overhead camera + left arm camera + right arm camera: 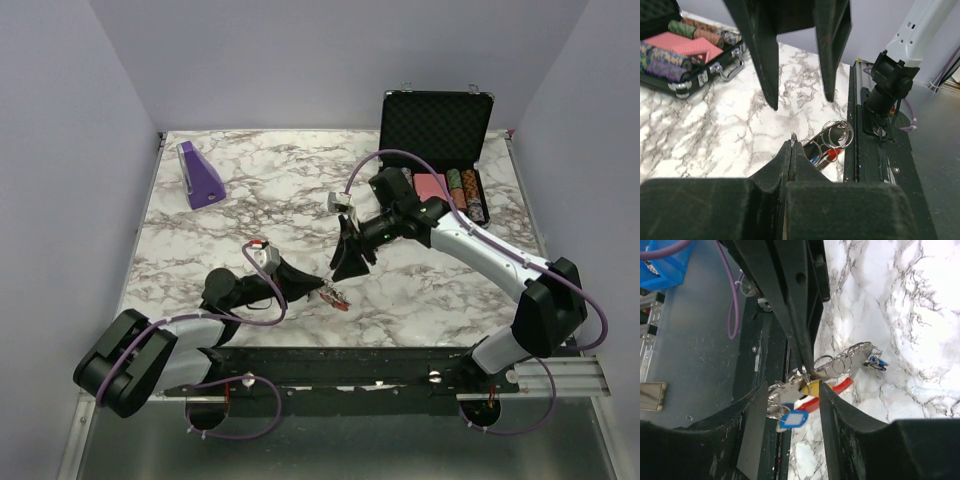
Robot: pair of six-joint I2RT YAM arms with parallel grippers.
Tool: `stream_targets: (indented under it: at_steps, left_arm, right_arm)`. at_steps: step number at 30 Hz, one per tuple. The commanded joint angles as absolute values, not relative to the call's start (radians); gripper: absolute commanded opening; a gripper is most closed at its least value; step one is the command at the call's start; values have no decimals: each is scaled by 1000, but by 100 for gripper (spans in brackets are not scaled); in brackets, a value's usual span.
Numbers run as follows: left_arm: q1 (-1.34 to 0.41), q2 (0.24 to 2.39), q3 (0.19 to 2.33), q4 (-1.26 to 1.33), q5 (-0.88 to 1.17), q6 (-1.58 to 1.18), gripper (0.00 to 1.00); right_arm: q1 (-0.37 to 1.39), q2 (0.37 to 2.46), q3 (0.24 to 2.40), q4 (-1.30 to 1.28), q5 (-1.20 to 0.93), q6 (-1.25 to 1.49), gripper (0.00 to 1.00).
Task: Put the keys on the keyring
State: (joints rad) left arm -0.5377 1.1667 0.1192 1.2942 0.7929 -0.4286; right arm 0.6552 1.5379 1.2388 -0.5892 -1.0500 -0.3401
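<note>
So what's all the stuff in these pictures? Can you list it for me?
table: one, white-and-grey marble, under everything
wedge-shaped object: one, purple, far left of the table
case: one, black, open, far right corner
poker chips: several stacks, mixed colours, in the case
playing cards: red backs, count unclear, beside the chips
keyring: one bunch, metal rings with a red curved piece, near edge of the table
yellow key: one, in the bunch
blue keys: at least two, on the bunch
left gripper: one, black, shut on the keyring
right gripper: one, black, open, fingers beside the bunch
arms: two, white and black, purple cables
</note>
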Motion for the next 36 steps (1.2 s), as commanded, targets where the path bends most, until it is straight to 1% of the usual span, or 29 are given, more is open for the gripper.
stream_targets:
  at_steps: [1, 4, 7, 13, 21, 25, 27, 32, 36]
  left_arm:
    - [-532, 1221, 127, 1571, 769, -479, 0]
    - [-532, 1227, 135, 1588, 761, -491, 0]
    - [-531, 1198, 137, 1562, 744, -482, 0]
    - [-526, 1053, 129, 1370, 745, -420, 0]
    - [-522, 855, 109, 1108, 770, -344, 0]
    - [-522, 801, 118, 1023, 770, -316, 0]
    - [-520, 792, 123, 1005, 773, -308, 0]
    - [-522, 801, 123, 999, 785, -307, 0]
    - [-522, 808, 126, 1006, 795, -311, 0]
  right_arm:
    - [676, 1479, 1216, -497, -1013, -310, 53]
    - [709, 1468, 1194, -482, -953, -311, 54]
    - [718, 1457, 1169, -479, -976, -316, 51]
    - [690, 1443, 1209, -535, -931, -336, 49]
    - [626, 1442, 1223, -545, -1018, -330, 50]
    - [621, 1454, 1218, -558, -1136, -356, 50]
    - [621, 1459, 1223, -577, -1187, -380, 51]
    - [620, 1486, 1275, -618, -1201, -429, 55]
    - [623, 1552, 1330, -702, -1227, -507, 55]
